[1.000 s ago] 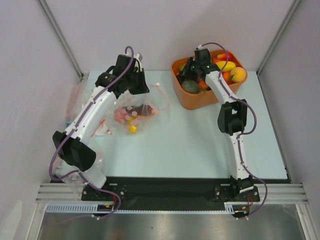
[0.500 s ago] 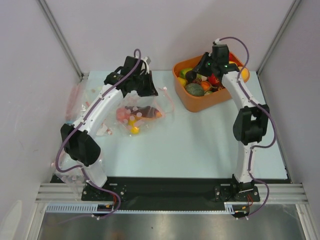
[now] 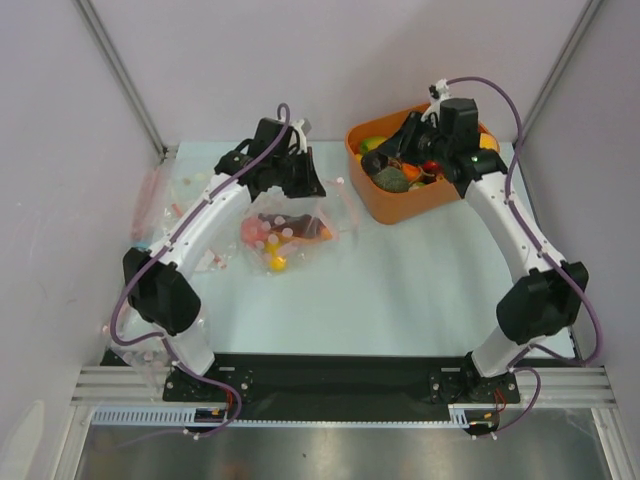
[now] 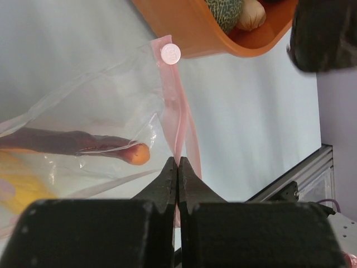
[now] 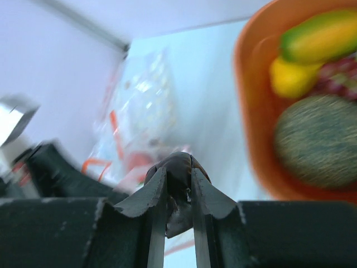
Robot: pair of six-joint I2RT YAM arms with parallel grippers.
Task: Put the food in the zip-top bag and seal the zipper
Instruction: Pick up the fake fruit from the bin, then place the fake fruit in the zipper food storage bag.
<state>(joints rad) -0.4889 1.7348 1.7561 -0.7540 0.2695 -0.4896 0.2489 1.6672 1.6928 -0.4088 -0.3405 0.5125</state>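
Left jaws pinch zipper [image 4: 173,109], right jaws half-hide food [image 5: 178,166]

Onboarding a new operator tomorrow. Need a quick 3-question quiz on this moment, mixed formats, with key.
1. True or false: the left pincer is shut on the zipper of the zip-top bag.
2. The right pincer holds: A) a small dark piece B) a yellow lemon C) nothing.
3. Which container holds the green melon?
Key: 1 true; 2 A; 3 the orange tub.
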